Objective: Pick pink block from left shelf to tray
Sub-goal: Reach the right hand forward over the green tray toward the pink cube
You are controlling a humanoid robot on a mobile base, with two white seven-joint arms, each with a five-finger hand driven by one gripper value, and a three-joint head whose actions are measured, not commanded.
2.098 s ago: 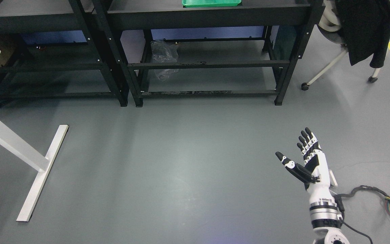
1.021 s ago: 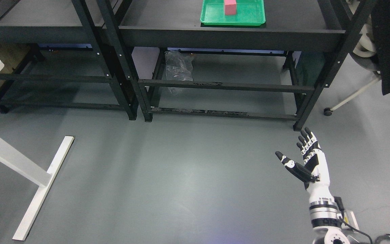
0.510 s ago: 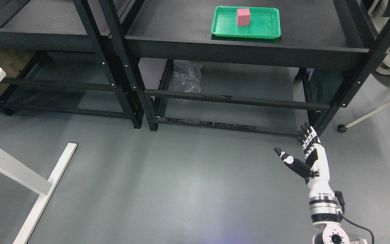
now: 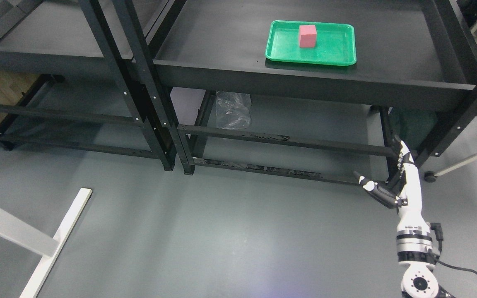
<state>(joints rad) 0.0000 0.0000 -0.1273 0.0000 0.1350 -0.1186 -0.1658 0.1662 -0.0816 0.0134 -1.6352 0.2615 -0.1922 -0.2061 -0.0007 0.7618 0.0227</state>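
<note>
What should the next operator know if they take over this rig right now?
Right hand: open, empty, low in front of the shelf's lower rail.
Left hand: out of view.
Pink block: upright inside the green tray, on the top board of the right-hand shelf unit.
Done: block sits in tray.
Left: nothing visible to place; the part of the left shelf in view holds no block.

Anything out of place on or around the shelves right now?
One oddity: the pink block already sits in the green tray on the right shelf, not on the left shelf. A crumpled clear plastic bag lies underneath. The right hand is open, holding nothing.
</note>
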